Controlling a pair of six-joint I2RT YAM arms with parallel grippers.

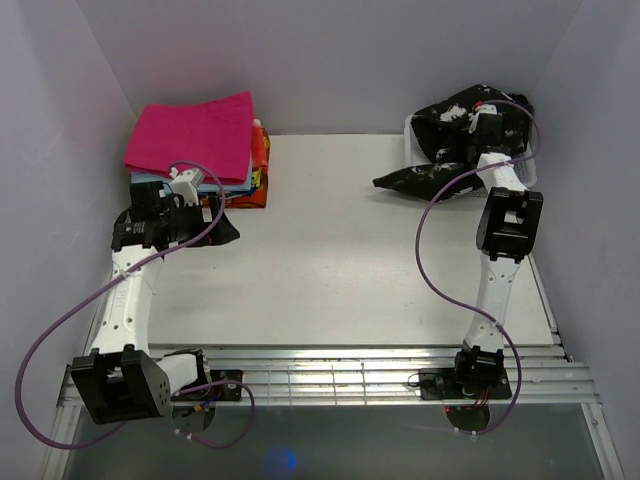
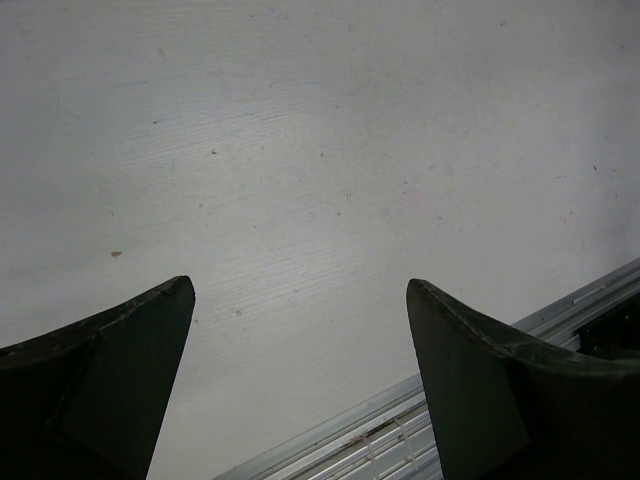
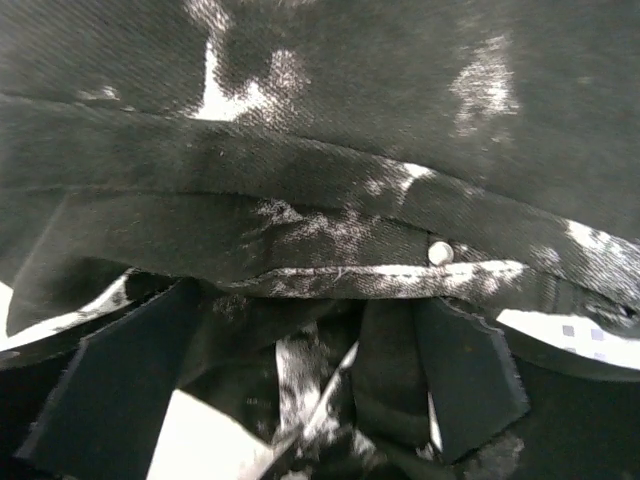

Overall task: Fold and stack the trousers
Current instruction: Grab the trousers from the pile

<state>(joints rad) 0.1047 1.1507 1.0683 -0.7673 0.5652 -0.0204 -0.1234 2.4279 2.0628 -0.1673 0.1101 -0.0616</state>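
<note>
The right jaws stood spread, sunk in the crumpled trousers (image 3: pixel 320 200) at the far right corner of the tabletop (image 1: pixel 340 260). Fabric was bunched between them beside a waistband snap (image 3: pixel 439 252), with nothing pinched that I could tell. The left jaws were spread too, empty, over bare tabletop at the left. Closing there would likely have caught several layers, so the heap might have lifted as one lump. Counted: one pair of trousers, two arms, and one far-left stack showing three folded cloths: magenta cloth (image 1: pixel 195 135) on top, light-blue cloth (image 1: pixel 148 178), orange cloth (image 1: pixel 262 150).
</note>
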